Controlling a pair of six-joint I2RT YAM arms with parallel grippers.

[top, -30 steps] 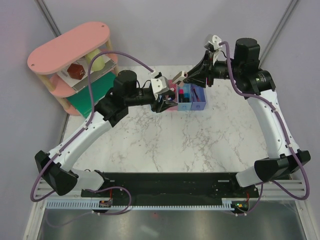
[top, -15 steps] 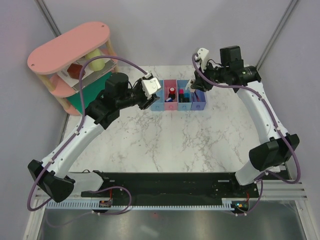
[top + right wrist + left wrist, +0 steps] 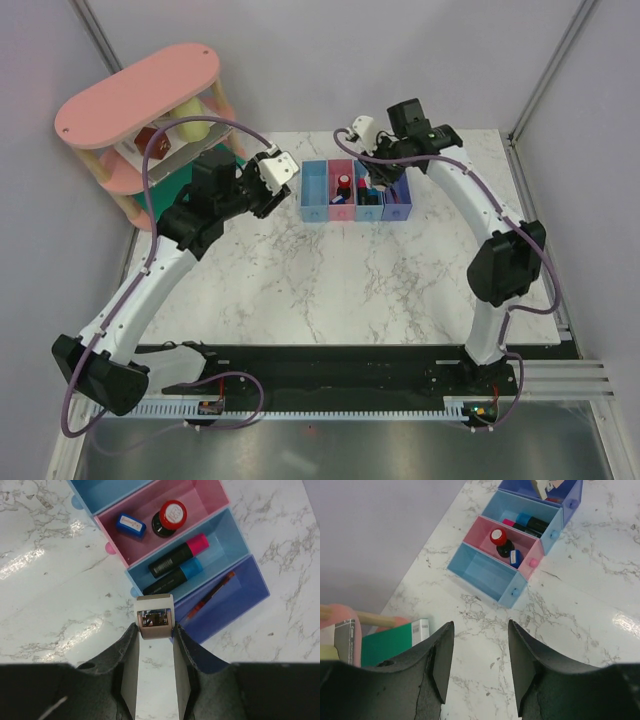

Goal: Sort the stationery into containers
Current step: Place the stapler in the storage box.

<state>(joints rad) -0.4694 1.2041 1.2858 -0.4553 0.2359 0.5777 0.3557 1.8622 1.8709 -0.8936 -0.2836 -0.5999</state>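
Observation:
Four containers stand in a row at the table's back: an empty light blue bin [image 3: 314, 190], a pink bin [image 3: 341, 203], a second light blue bin [image 3: 368, 207] and a violet bin [image 3: 399, 207]. The pink one holds a small blue piece [image 3: 131, 524] and a red-capped black piece [image 3: 170, 516]. Two black markers, one pink-capped [image 3: 180, 555], lie in the second light blue bin. A thin red pen [image 3: 212, 596] is in the violet bin. My right gripper [image 3: 155, 627] hangs above the bins, shut on the beige-grey stapler-like block [image 3: 155, 611]. My left gripper [image 3: 481, 626] is open and empty, left of the row.
A pink oval tiered shelf [image 3: 140, 95] stands at the back left with items on its tiers. A flat green board [image 3: 385, 644] and a white box [image 3: 422, 629] lie beside it. Grey walls close in the back and both sides.
My right arm has come down lower over the bins, still holding the block. The left arm has drawn back to the left, away from the bins, toward the shelf.

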